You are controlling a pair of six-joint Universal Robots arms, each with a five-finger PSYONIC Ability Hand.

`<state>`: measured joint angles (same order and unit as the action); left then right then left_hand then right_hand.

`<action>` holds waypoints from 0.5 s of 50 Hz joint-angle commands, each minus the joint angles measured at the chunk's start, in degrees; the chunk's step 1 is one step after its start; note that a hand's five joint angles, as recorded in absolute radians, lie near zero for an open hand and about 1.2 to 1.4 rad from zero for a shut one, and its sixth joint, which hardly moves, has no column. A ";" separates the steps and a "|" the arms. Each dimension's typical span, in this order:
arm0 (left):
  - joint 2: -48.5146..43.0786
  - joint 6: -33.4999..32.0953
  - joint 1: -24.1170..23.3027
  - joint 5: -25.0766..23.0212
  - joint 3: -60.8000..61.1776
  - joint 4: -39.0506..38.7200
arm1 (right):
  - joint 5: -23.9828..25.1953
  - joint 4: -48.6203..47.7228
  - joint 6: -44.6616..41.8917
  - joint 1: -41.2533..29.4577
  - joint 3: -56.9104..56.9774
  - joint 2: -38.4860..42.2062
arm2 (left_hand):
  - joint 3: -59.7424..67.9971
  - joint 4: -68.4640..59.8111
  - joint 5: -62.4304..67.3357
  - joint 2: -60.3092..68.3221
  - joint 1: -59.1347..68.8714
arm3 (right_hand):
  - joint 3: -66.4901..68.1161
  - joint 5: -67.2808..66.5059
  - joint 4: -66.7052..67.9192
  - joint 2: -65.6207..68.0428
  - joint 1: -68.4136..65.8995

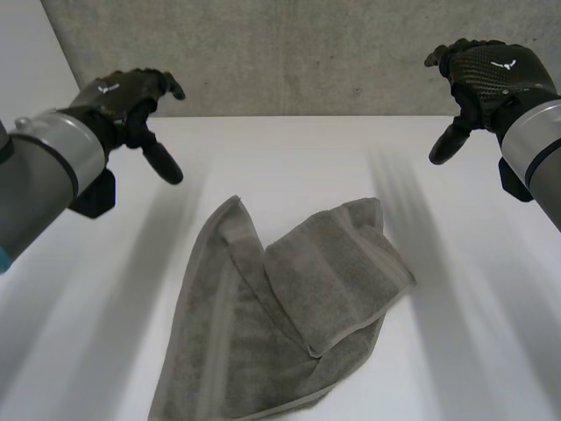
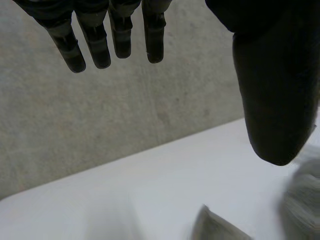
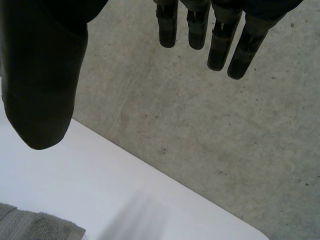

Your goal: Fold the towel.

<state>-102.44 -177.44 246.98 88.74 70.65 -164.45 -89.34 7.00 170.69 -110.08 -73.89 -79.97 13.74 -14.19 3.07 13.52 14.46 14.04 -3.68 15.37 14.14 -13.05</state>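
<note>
Towel (image 1: 280, 316): grey, rumpled, partly folded over itself, lying mid-surface (image 1: 456, 351) toward the near edge. Left hand (image 1: 131, 101) and right hand (image 1: 482, 74) are raised well above and apart from it, fingers extended and spread, holding nothing.

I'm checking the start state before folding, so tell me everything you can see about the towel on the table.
The towel is grey terry cloth with a flat woven band near its edge. It lies rumpled on the white table, spread at a slant, with one flap lapped over its middle. Only the table touches it: the left hand and right hand hang open above, apart from it.
</note>
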 commanded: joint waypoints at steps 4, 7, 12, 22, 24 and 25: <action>5.49 -8.71 -1.15 -3.48 17.24 -1.23 | 0.13 0.03 -0.27 -0.22 -0.38 0.34 | -3.02 3.47 -2.35 -2.80 -3.74 | -4.04 3.68 -5.37 -4.14 3.05; 5.67 -12.76 -1.85 -4.89 23.40 -2.46 | 0.22 -0.06 -0.27 -0.48 -0.55 0.60 | -2.35 2.80 -1.68 -2.13 -3.07 | -4.04 3.68 -5.37 -4.14 3.05; 5.67 -15.22 -4.48 -5.07 31.99 -6.49 | 0.22 -0.06 -0.27 -0.84 -0.73 1.56 | -1.17 1.62 -0.50 -0.95 -1.89 | -4.04 3.68 -5.37 -4.14 3.05; 5.67 -15.31 -8.97 -5.15 40.45 -9.75 | 0.22 -0.06 -1.15 -0.92 -1.70 1.66 | -0.16 0.61 0.51 0.06 -0.88 | -4.04 3.68 -5.37 -4.14 3.05; 5.67 -15.22 -9.94 -5.07 40.97 -10.28 | 0.22 -0.06 -1.41 -0.92 -2.05 1.74 | -0.16 0.61 0.51 0.06 -0.88 | -4.04 3.68 -5.37 -4.14 3.05; 5.67 -15.22 -10.55 -4.98 41.32 -10.97 | 0.22 -0.06 -1.41 -0.92 -2.05 1.74 | 0.00 0.45 0.67 0.23 -0.72 | -4.04 3.68 -5.37 -4.14 3.05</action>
<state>-96.75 -192.95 239.15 83.51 110.25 -174.06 -89.11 6.94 169.77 -111.03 -75.32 -78.26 13.75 -14.19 3.18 13.52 14.47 14.04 -3.68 15.37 14.15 -13.05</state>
